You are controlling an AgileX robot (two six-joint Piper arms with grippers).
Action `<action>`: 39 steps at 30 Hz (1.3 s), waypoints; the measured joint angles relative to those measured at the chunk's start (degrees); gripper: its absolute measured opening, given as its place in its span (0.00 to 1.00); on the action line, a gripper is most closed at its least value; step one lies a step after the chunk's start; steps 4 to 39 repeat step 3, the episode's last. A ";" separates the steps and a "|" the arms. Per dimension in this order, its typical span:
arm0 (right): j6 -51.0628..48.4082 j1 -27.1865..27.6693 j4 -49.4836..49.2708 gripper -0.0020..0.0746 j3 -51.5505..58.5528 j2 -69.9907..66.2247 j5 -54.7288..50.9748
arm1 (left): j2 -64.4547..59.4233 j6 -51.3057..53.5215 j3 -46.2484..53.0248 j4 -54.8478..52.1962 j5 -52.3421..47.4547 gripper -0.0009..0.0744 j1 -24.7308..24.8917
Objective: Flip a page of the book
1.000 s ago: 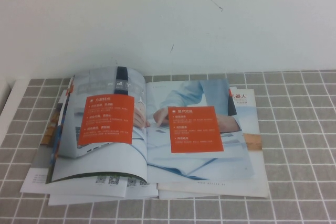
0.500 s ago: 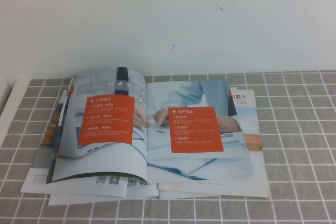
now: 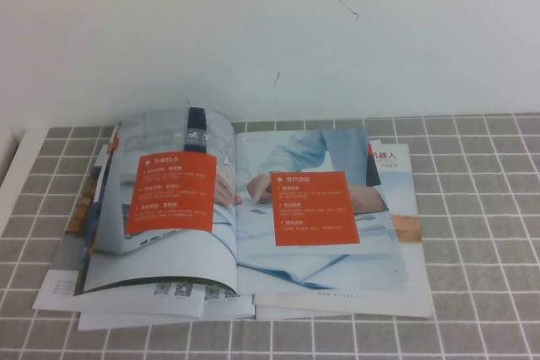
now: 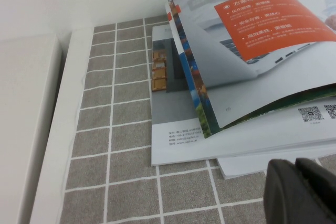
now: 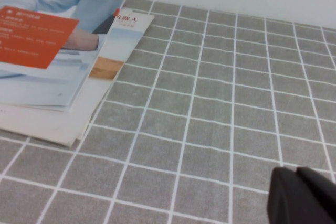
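Near the desk's [image 3: 472,208] back-left, the book [image 3: 321,217] lay open, its page [image 3: 160,200] bowed; it might spring back. Left gripper [image 4: 302,190] and right gripper [image 5: 302,195] hung closed, empty, off its edges.

glossy paper book [image 3: 253,217], matt grey tiled table [image 3: 481,208]

Grey tiled tabletop [image 3: 472,208] with white grout; plain white wall [image 3: 253,31] behind, faintly scuffed.

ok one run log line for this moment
book: open, flat | page: turned left, bowed up | left pincer: shut, off book | right pincer: shut, over bare tiles
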State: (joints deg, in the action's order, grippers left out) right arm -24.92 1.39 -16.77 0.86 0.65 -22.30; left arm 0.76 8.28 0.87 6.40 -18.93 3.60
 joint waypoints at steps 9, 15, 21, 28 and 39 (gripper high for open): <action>0.00 0.00 0.00 0.02 0.00 0.00 0.00 | 0.00 0.00 0.00 0.00 0.00 0.01 0.00; 0.00 0.00 0.00 0.02 0.00 0.00 0.00 | 0.00 0.00 0.00 0.00 0.00 0.01 0.00; 0.00 0.00 0.00 0.02 0.00 0.00 0.00 | 0.00 0.00 0.00 0.00 0.00 0.01 0.00; 0.00 0.00 0.00 0.02 0.00 0.00 0.00 | 0.00 0.00 0.00 0.00 0.00 0.01 0.00; 0.00 0.00 0.00 0.02 0.00 0.00 0.00 | 0.00 0.00 0.00 0.00 0.00 0.01 0.00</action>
